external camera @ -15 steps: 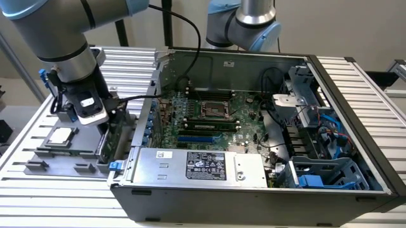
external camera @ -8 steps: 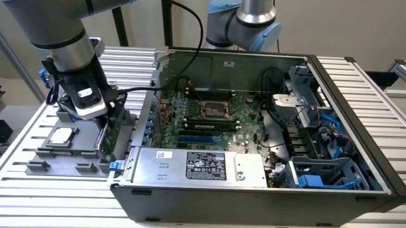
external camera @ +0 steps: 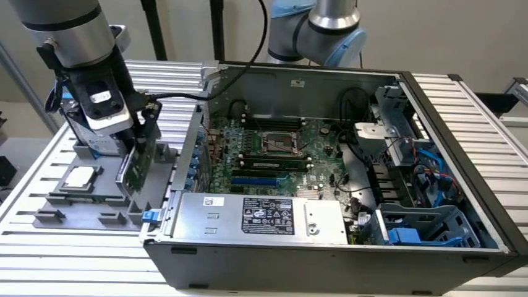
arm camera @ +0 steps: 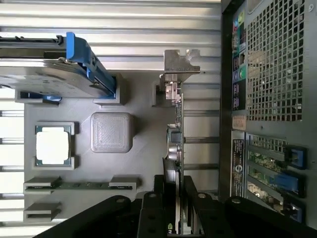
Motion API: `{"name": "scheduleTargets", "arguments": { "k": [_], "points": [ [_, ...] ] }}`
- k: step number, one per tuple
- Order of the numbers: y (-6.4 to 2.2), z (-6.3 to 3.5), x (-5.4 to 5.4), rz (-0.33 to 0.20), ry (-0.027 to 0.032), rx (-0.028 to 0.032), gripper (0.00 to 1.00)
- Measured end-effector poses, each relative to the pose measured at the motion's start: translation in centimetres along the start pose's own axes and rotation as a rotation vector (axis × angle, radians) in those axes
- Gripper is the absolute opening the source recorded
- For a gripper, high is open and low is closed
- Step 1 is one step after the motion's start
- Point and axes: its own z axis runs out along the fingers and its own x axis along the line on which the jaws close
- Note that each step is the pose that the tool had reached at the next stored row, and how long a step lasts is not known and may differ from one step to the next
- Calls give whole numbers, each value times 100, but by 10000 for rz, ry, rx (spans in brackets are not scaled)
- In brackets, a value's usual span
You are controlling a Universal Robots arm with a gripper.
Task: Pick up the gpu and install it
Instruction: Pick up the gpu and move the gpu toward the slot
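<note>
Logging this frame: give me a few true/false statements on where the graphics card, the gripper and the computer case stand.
1. The graphics card stands on edge with the gripper closed on it. True.
2. The graphics card is plugged into the motherboard. False: it is outside the computer case, over the grey tray.
3. A processor chip lies in the grey tray. True.
4. The computer case has its side panel on. False: it is open, with the motherboard in plain sight.
</note>
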Motion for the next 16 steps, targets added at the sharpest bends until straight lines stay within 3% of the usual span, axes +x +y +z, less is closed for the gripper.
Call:
{"name": "scheduleTargets", "arguments": {
  "k": [16],
  "points": [
    [-38, -722, -230, 0, 5, 0, 0]
  ]
}}
